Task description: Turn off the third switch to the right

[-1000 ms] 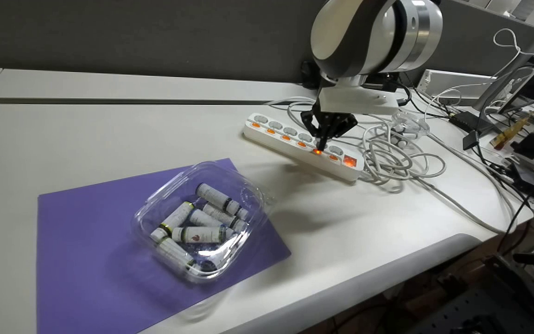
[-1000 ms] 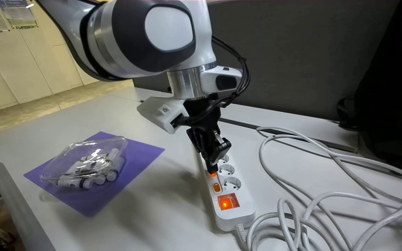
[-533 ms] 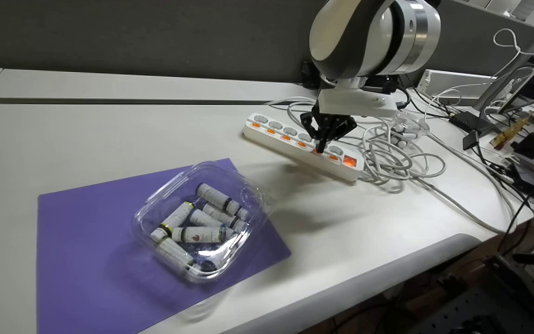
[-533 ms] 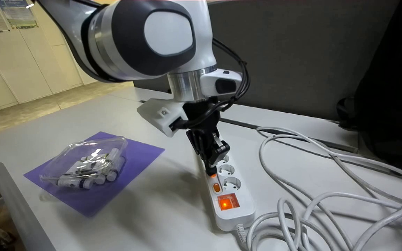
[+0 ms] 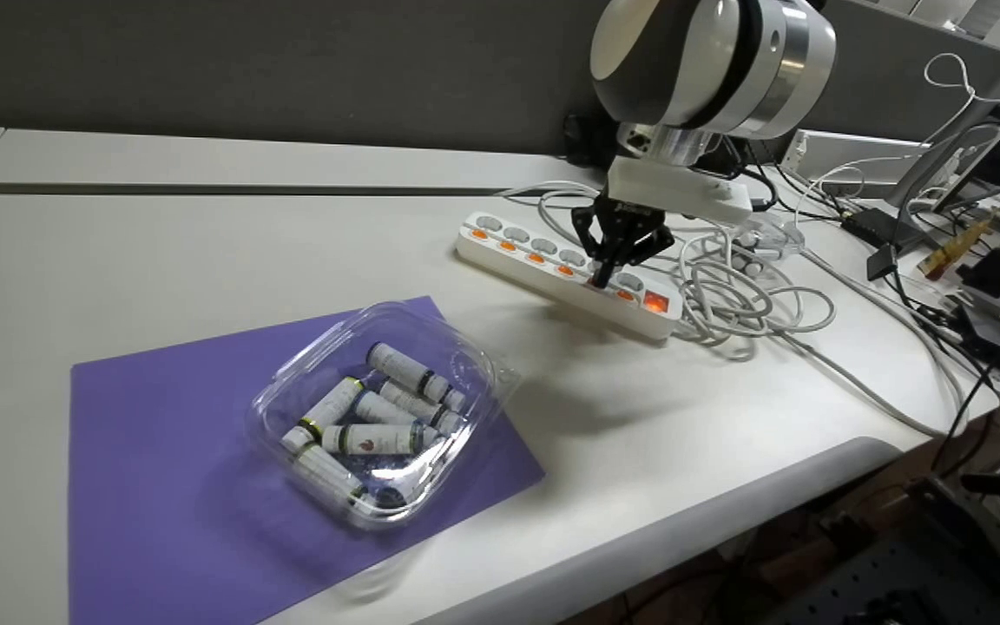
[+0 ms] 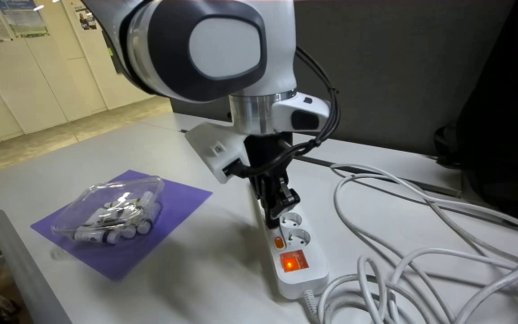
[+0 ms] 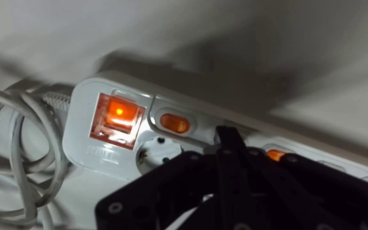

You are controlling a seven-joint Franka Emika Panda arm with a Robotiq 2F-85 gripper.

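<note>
The black two-finger gripper (image 5: 601,279), fingers together, grasping nothing, points down at the long white plastic power strip (image 5: 543,277). In an exterior view, its tips cover most of the orange third switch (image 5: 591,282) from the four-o'clock end; contact is unclear. From there, looped white cable (image 5: 708,319) crowds three o'clock, a purple sheet (image 5: 153,451) lies at eight, and white tabletop (image 5: 726,399) spreads at six to its rounded grey edge (image 5: 682,536).

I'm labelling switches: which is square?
The large translucent orange switch at the white cable end of the white plastic power strip; other visible switches are small orange ovals.
</note>
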